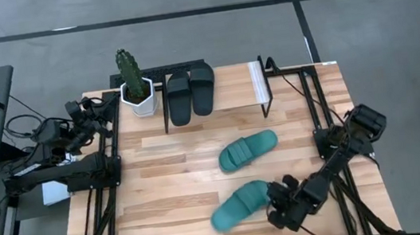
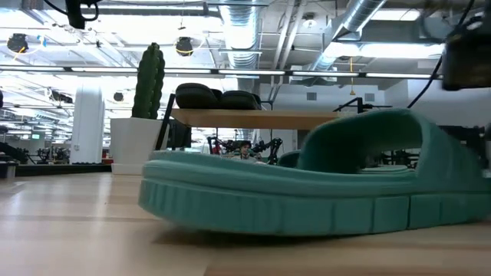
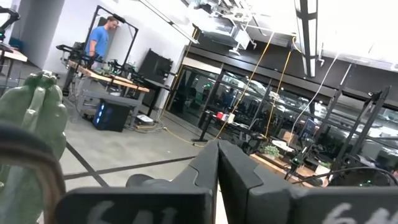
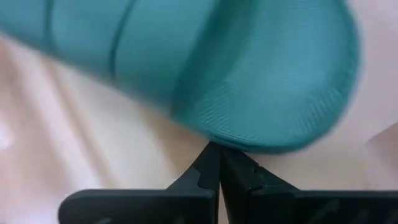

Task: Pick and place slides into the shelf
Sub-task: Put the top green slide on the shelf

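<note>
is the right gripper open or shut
Shut: the right gripper has its fingers pressed together, holding nothing, right at the edge of the near green slide.

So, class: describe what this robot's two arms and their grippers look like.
Both arms are matte black, built from blocky jointed links with black cables trailing from their bases. The left gripper and right gripper each have two dark, angular fingers with notched inner edges, mounted on a flat black bar.
</note>
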{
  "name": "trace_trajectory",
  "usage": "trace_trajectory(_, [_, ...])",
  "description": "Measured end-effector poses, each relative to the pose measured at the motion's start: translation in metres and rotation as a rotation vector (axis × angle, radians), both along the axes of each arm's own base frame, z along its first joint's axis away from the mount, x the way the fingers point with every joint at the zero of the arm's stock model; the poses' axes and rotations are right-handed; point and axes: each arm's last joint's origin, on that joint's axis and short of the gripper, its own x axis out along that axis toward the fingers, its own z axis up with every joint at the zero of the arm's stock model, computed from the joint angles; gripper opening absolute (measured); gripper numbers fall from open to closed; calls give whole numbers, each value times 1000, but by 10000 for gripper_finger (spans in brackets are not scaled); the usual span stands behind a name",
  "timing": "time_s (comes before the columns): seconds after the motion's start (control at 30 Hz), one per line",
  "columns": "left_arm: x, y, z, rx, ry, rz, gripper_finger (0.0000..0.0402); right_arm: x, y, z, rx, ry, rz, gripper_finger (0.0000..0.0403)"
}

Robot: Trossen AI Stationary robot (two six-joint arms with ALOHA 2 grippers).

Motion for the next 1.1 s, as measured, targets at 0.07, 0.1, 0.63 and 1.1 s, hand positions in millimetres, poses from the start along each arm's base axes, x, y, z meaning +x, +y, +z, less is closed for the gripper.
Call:
trace_trajectory(0.07, [0,0,0,0,0,0,0,5,-10,0,-48,24,9,0])
trace_trajectory(0.1, [0,0,0,0,0,0,0,7,-14,0,-69,37,12,0])
trace_trajectory(0.63, [0,0,0,0,0,-1,0,39,-60,-1,-280,86,190,0])
trace_trajectory(1.1, [0,0,0,-2,-1,-2,0,63,-90,1,-361,65,317,0])
